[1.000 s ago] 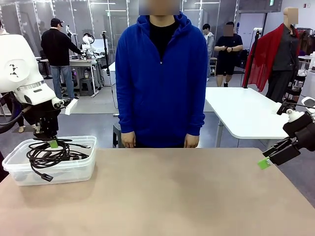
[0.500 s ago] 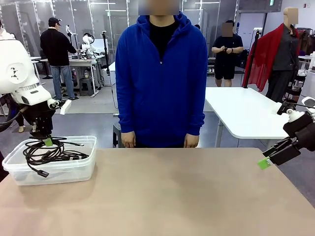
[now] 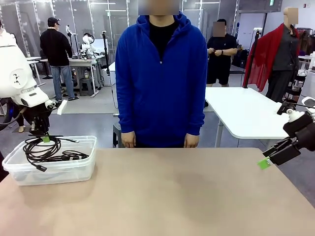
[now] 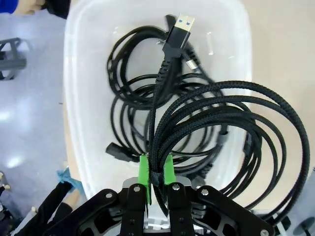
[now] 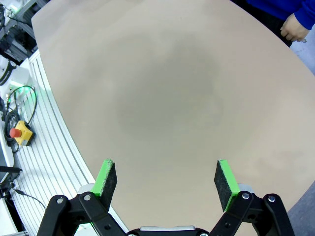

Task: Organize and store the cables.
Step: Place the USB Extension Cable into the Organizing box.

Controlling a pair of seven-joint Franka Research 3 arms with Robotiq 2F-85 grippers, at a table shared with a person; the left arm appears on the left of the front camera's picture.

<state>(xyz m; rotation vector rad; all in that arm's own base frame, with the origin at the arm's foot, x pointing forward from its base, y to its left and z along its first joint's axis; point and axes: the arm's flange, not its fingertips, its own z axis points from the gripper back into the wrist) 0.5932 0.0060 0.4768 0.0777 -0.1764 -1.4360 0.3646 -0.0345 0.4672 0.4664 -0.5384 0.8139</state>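
Note:
My left gripper (image 3: pixel 45 139) hangs over a clear plastic bin (image 3: pixel 74 172) at the table's left end, shut on a coil of braided black cable (image 3: pixel 42 150). In the left wrist view the green pads (image 4: pixel 143 169) pinch the strands of that coil (image 4: pixel 221 113), and its USB plug (image 4: pixel 179 27) points away from me. Below it more black cables (image 4: pixel 130 93) lie coiled inside the bin (image 4: pixel 78 108). My right gripper (image 3: pixel 264 163) hovers off the table's right edge, open; the right wrist view has its fingers (image 5: pixel 165 179) wide apart above bare tabletop.
A person in a blue hoodie (image 3: pixel 161 73) stands at the far side, hands (image 3: pixel 129 141) resting at the table edge; one hand (image 5: pixel 298 24) appears in the right wrist view. The tan tabletop (image 3: pixel 172 191) stretches between bin and right gripper. A white table (image 3: pixel 241 110) stands behind.
My left gripper has drifted left and slightly downward with the braided coil, taking its dangling plug end along. The right arm and the person have stayed still.

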